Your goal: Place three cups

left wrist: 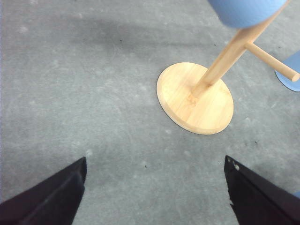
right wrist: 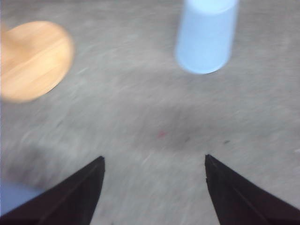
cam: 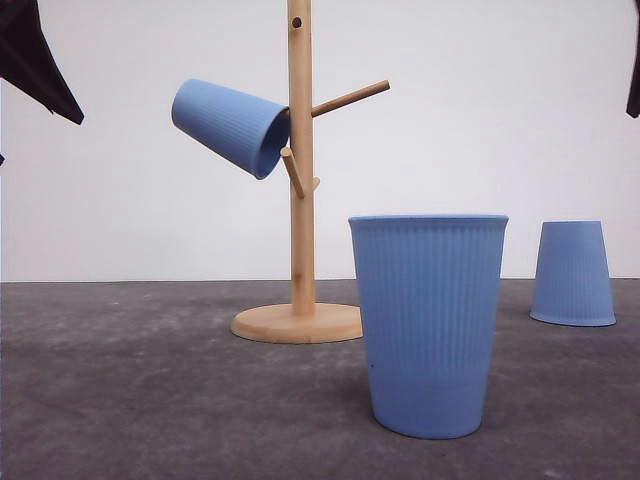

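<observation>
blue near cup (cam: 430, 325): upright on the grey table (cam: 120, 400), closest to the front camera, right of the rack; not yet hung.
wood rack (cam: 299, 160): round base on the table behind the near cup, post upright with pegs out to the sides.
hung cup (cam: 232, 127): mouth over a left peg, tilted, base pointing up and left; one of three looks done.
far cup (cam: 572, 273): upside down on the table, well right of the rack and farther back; not yet hung.
progress: my judgement, a third done, two cups left.
left gripper (left wrist: 154, 187): above the table near the rack base, fingers wide apart, holding nothing.
right gripper (right wrist: 154, 187): above bare table, fingers wide apart, holding nothing; a cup (right wrist: 206, 35) lies beyond it.
hard to read: right wrist view is blurred, so that cup's ribbing is lost; the hung cup (left wrist: 246, 10) is cut off in the left wrist view; peg inside it hidden.
</observation>
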Tool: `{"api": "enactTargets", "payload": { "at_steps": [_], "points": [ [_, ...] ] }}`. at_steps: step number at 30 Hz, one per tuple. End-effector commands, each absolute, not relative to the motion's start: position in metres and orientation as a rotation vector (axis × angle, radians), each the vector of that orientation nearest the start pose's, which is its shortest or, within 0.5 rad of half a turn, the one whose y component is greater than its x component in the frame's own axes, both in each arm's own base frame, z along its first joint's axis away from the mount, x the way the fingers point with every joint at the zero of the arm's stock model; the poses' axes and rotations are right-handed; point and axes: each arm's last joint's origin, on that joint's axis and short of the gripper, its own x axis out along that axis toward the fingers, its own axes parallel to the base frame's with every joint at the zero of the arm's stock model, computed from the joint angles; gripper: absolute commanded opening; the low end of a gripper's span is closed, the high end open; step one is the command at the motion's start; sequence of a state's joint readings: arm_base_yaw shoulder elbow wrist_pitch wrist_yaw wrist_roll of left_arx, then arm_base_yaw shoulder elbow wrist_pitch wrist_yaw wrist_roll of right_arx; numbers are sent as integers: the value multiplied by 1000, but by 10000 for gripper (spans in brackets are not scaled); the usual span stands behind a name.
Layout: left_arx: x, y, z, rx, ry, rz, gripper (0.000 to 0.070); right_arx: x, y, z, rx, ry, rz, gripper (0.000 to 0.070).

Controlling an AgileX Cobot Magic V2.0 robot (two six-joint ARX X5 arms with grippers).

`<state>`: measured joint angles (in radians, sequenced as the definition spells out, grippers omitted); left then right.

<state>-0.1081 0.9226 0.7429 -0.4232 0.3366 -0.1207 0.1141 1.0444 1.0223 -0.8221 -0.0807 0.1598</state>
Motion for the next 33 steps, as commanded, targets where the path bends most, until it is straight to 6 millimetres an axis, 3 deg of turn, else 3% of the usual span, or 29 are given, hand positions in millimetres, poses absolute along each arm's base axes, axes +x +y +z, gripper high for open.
{"api": "enactTargets", "payload": {
  "at_steps": [1, 5, 11, 15, 22, 28, 33],
  "points": [
    [190, -31, 277, -185, 623, -400, 545, 215, 23, 321, 106, 871, 122, 429],
    [190, -31, 277, -185, 623, -400, 545, 252, 16, 326, 89, 899, 119, 441],
    [190, -31, 277, -186, 623, -400, 545, 304, 10, 320, 62, 923, 119, 544],
    [190, -31, 277, -187, 624, -399, 545, 335, 7, 308, 70, 905, 135, 576],
    [190, -31, 277, -189, 624, -398, 545, 370, 3, 272, 82, 900, 138, 645],
    [190, -31, 277, -189, 624, -398, 544, 390, 0, 242, 83, 919, 122, 642],
    [190, -31, 277, -202, 627, -390, 544, 396, 0, 228, 86, 956, 122, 531]
  ]
}}
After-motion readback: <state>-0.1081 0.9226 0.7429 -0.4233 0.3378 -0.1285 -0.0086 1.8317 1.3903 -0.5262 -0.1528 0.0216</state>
